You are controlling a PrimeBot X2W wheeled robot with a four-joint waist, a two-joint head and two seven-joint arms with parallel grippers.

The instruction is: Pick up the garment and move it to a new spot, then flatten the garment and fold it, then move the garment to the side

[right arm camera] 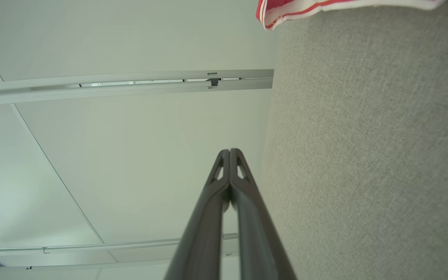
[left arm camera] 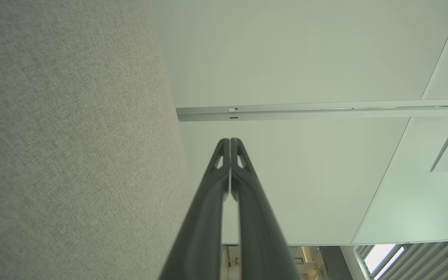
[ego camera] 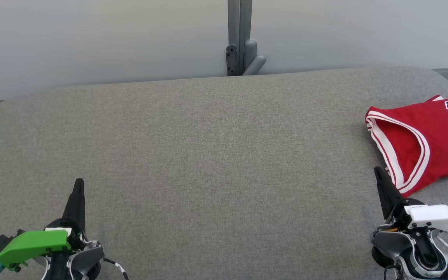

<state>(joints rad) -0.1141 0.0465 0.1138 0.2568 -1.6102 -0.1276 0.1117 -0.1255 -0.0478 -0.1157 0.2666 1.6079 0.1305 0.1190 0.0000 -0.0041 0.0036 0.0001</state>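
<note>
**Red jersey lies at the table's right side, both pincers empty**

A red jersey (ego camera: 422,144) with white trim and dark lettering lies at the far right of a grey fabric-covered table (ego camera: 224,155), partly cut off by the picture's edge. It looks doubled over and compact, so folding and setting aside appear done, though not all of it can be seen. The left pincer (ego camera: 79,186) and right pincer (ego camera: 379,175) sit at the near edge, both clenched on nothing. The right one's tip is just beside the jersey's trimmed edge.
</note>
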